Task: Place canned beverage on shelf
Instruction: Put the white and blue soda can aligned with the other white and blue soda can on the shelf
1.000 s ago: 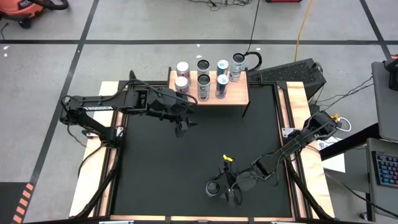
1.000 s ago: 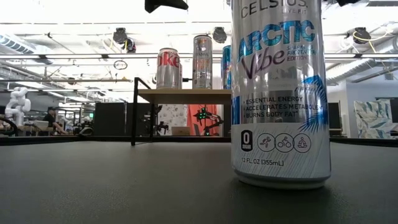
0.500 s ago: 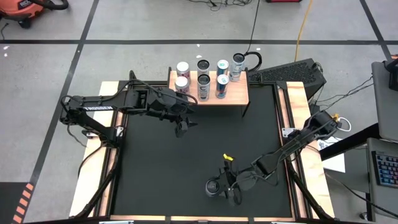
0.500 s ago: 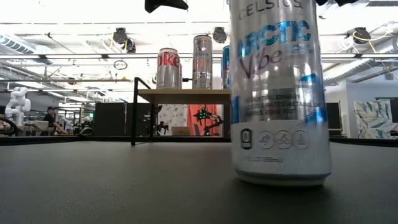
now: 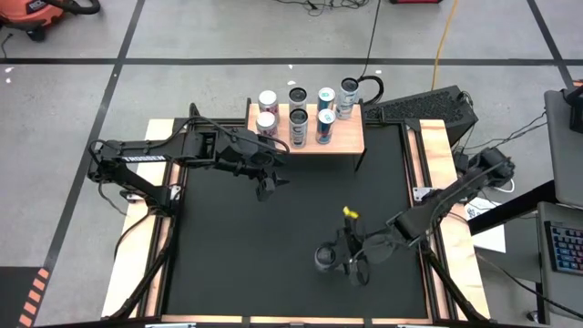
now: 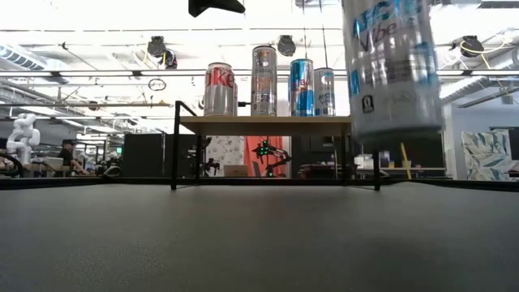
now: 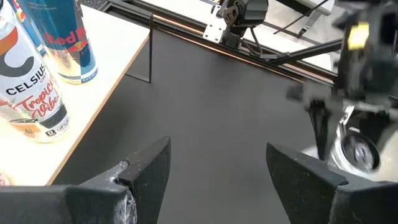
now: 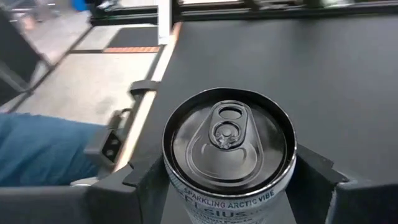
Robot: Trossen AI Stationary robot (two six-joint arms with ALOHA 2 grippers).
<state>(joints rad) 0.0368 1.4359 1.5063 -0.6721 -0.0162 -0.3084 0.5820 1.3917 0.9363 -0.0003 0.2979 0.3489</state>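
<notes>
A white-and-blue Celsius can (image 6: 393, 65) hangs above the black mat, with my right gripper (image 5: 339, 261) shut on it near the table's near right. Its dark top (image 8: 229, 140) faces up. The shelf (image 5: 351, 138), a low light-wood table on thin black legs, stands at the mat's far edge with several cans on it. My left gripper (image 7: 217, 163) hovers open in front of the shelf's left part (image 5: 269, 187), nothing between its fingers. My right gripper pinches the can's side wall (image 8: 186, 198) just under the top rim, one finger (image 8: 146, 182) on each side. The fingers reach in from the table's right side, slanting slightly down. The can is about upright and lifted clear of the mat (image 6: 243, 243).
Several cans (image 5: 298, 123) fill the shelf's left and middle; its right end shows bare wood. The open black mat (image 5: 273, 246) lies between the held can and the shelf. A black keyboard-like slab (image 5: 428, 105) sits beyond the table's far right corner.
My right gripper has risen and gone toward the table's far right, taking the can with it. The can stood on the mat a second ago and now hangs clear of it, still about upright.
</notes>
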